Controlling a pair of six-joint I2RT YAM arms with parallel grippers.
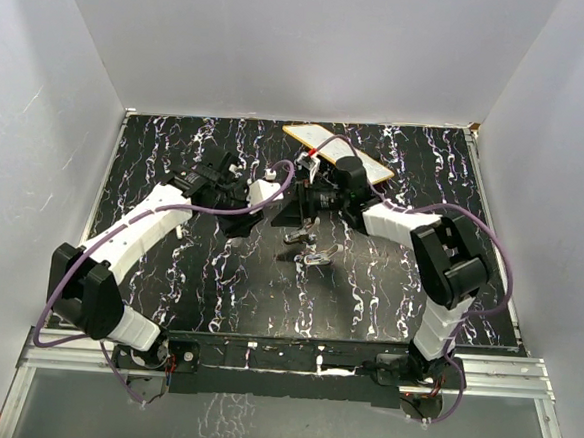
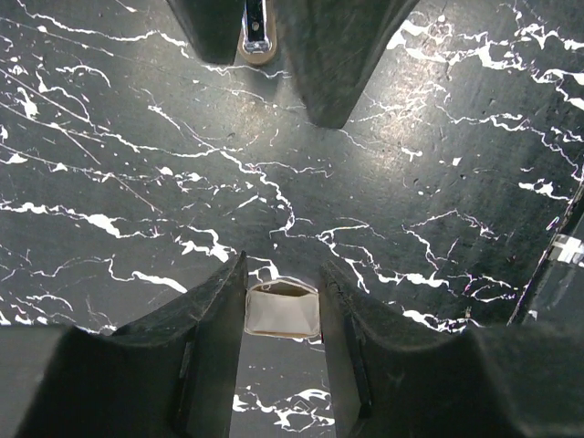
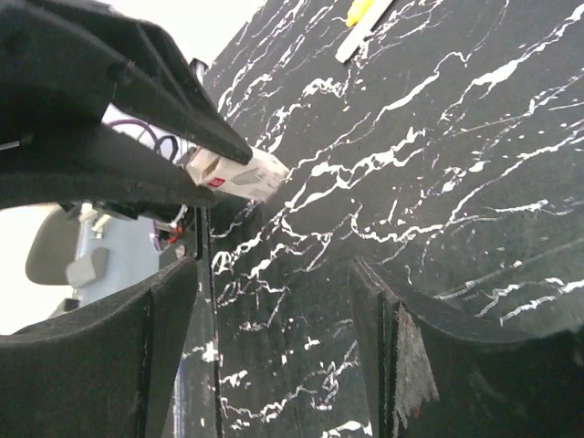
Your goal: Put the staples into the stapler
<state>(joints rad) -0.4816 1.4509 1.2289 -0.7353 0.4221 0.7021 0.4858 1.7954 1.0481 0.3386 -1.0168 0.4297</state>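
Observation:
The stapler (image 1: 306, 248) lies on the black marbled table as small silvery parts, just in front of both grippers. A silvery piece of it (image 2: 255, 27) shows in the left wrist view between the dark fingers of the right gripper. My left gripper (image 2: 283, 274) is shut on a small white staple box (image 2: 283, 308), held between its fingertips well above the table. The box also shows in the top view (image 1: 265, 190) and the right wrist view (image 3: 239, 175). My right gripper (image 3: 274, 269) is open and empty, just right of the box (image 1: 307, 215).
A long flat board with a yellow edge (image 1: 337, 152) lies at the back of the table, behind the right gripper. A small red-orange plug sits on the right gripper's camera. White walls enclose the table on three sides.

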